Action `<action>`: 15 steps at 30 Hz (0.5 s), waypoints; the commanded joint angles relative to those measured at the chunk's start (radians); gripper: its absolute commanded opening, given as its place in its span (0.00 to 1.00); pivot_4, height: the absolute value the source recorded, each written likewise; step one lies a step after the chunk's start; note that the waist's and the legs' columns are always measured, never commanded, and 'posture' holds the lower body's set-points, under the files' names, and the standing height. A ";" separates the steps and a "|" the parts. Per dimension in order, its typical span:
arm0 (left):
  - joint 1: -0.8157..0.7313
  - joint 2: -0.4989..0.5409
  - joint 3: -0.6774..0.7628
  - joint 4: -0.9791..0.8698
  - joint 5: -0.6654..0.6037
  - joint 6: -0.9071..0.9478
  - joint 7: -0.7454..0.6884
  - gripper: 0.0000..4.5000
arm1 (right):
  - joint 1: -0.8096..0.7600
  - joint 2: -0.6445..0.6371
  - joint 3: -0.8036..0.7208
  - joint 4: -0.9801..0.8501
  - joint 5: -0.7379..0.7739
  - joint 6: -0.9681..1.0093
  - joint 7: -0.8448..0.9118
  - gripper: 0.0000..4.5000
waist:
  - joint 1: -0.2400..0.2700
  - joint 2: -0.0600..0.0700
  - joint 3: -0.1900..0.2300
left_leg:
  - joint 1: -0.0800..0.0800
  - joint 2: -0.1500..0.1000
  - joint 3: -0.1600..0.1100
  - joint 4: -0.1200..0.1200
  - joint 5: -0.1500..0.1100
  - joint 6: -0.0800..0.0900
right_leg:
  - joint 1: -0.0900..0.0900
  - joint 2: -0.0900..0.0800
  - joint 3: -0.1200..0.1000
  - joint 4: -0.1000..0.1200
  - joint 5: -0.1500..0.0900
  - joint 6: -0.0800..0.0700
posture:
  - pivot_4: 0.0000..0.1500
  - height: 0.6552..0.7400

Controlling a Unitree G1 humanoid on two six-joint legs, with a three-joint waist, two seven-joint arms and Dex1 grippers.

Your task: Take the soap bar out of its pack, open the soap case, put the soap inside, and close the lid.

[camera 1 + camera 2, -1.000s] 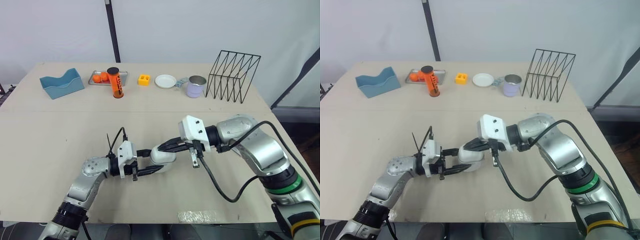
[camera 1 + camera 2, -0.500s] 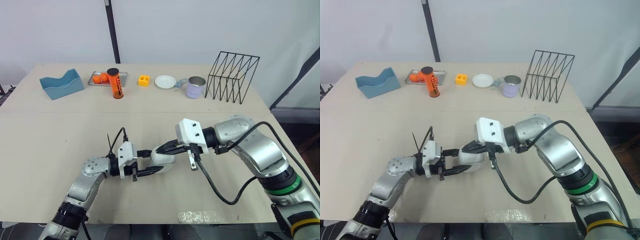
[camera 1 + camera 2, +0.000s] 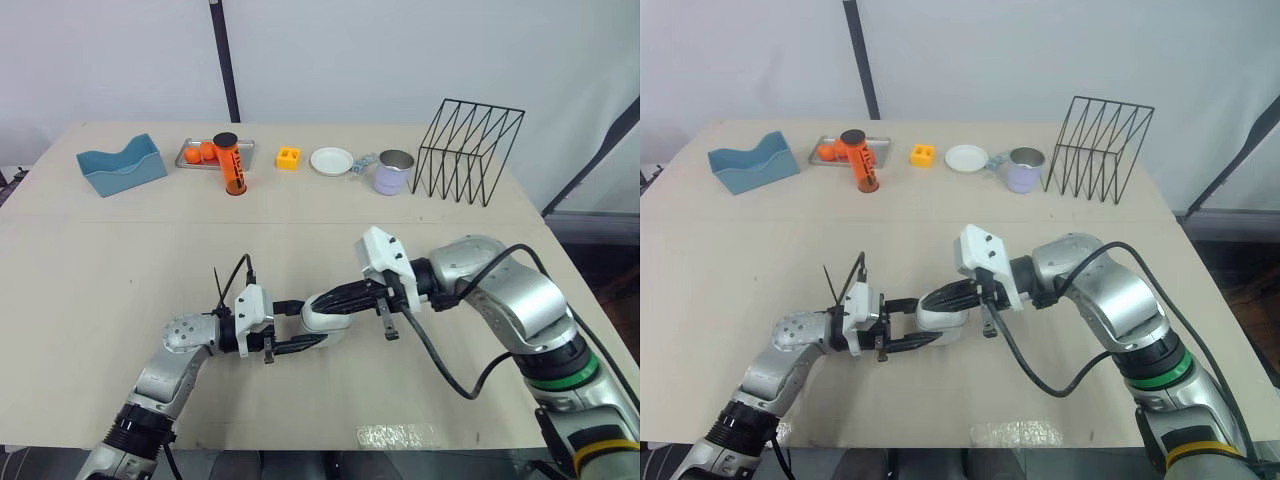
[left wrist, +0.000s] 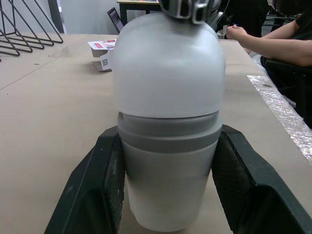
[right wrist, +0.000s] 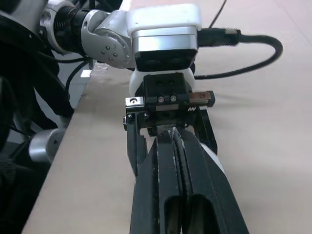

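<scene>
A white and grey oval soap case [image 3: 328, 313] lies low over the table's front middle, clamped at its grey base between the two black fingers [image 4: 97, 185] of my left gripper [image 3: 305, 323]. In the left wrist view the case's [image 4: 168, 122] pale lid sits closed over the grey lower half. My right gripper [image 3: 328, 297] is shut, its fingertips pressed together and resting on top of the lid. In the right wrist view those tips [image 5: 174, 134] lie over the case [image 5: 214, 165], facing the left gripper's mount. A small printed carton [image 4: 100, 48] lies on the table's right side.
Along the far edge stand a blue holder [image 3: 122, 166], a metal tray [image 3: 195, 160] with an orange bottle [image 3: 232, 165], a yellow block [image 3: 288, 158], a white plate [image 3: 331, 161], a lilac mug [image 3: 392, 173] and a black wire rack [image 3: 468, 150]. A person's arm [image 4: 273, 44] rests beyond the table.
My right wrist has rolled and lifted slightly while its shut fingertips stay on the lid. The left gripper and the case have held still.
</scene>
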 commanded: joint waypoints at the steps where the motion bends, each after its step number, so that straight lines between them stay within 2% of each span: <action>1: -0.001 0.013 0.019 -0.012 -0.002 -0.012 0.003 0.45 | 0.021 -0.030 -0.068 0.006 0.037 -0.031 0.036 0.01 | 0.000 0.000 0.000 | -0.001 0.000 0.000 0.000 0.000 0.000 | -0.001 0.000 0.000 0.000 0.000 0.000 | 1.00 1.00; 9: -0.004 0.019 0.021 -0.006 -0.002 -0.016 0.002 0.45 | 0.065 -0.027 -0.149 0.076 0.070 -0.106 0.063 0.01 | 0.000 0.000 0.001 | -0.003 0.000 0.000 0.000 0.000 0.000 | -0.003 0.000 0.000 0.000 0.000 0.000 | 1.00 1.00; 15: -0.005 0.021 0.021 -0.005 -0.002 -0.015 0.001 0.45 | 0.109 -0.057 -0.142 0.098 0.060 -0.147 0.113 0.01 | 0.000 0.000 0.001 | -0.003 0.000 0.000 0.000 0.000 0.000 | -0.003 0.000 0.000 0.000 0.000 0.000 | 1.00 1.00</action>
